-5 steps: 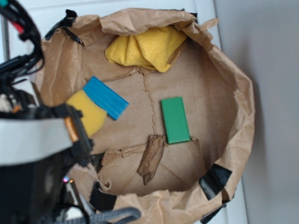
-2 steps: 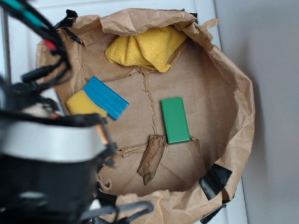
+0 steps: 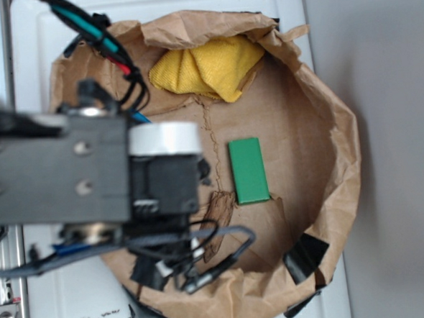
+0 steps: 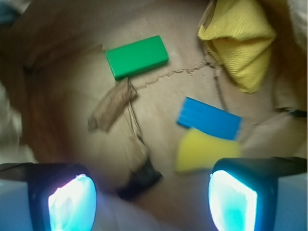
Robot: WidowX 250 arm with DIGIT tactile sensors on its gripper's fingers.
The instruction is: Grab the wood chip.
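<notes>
Wood chip (image 4: 111, 104) hasn't moved, lying touching the green block (image 4: 137, 56) in the paper nest. Your arm swung in over it; end effector (image 4: 151, 199) is spread apart, empty, above. Descend next.

A crumpled brown paper bag (image 3: 325, 123), its rim rolled down, sits on a white counter (image 3: 289, 3). Inside, a yellow cloth (image 4: 243, 41) is bunched against the bag's wall, apart from a green block (image 4: 137, 57). A blue block (image 4: 209, 118) overlaps a yellow piece (image 4: 202, 151), possibly a sponge.
</notes>
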